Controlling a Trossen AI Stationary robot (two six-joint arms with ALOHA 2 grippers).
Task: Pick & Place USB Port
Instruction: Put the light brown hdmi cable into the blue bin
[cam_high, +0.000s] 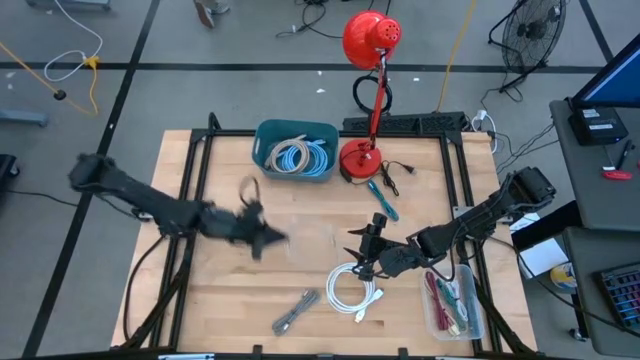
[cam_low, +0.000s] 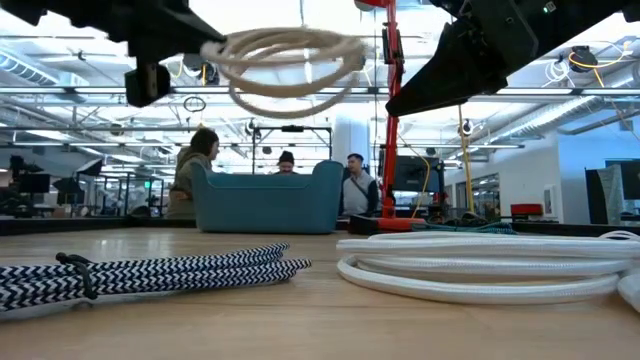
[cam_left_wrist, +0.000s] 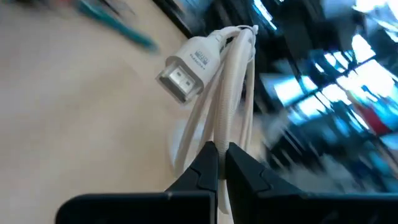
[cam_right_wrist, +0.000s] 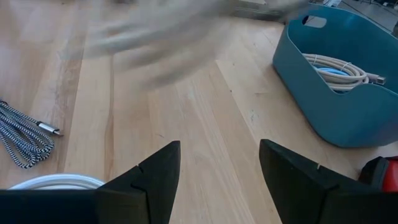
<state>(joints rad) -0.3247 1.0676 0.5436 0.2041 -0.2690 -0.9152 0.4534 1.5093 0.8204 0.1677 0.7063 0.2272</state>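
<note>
While pinching a beige braided cable coil (cam_left_wrist: 214, 118), left tool (cam_left_wrist: 217, 163) | right tool (cam_right_wrist: 219, 163) wide

Two dark jointed arms, each hand (cam_right_wrist: 217, 180) with wedge-shaped black fingers (cam_left_wrist: 202, 168).

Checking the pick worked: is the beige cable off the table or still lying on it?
Off the table. The left gripper is shut on the beige cable, and the low view shows its coil hanging in the air.
</note>
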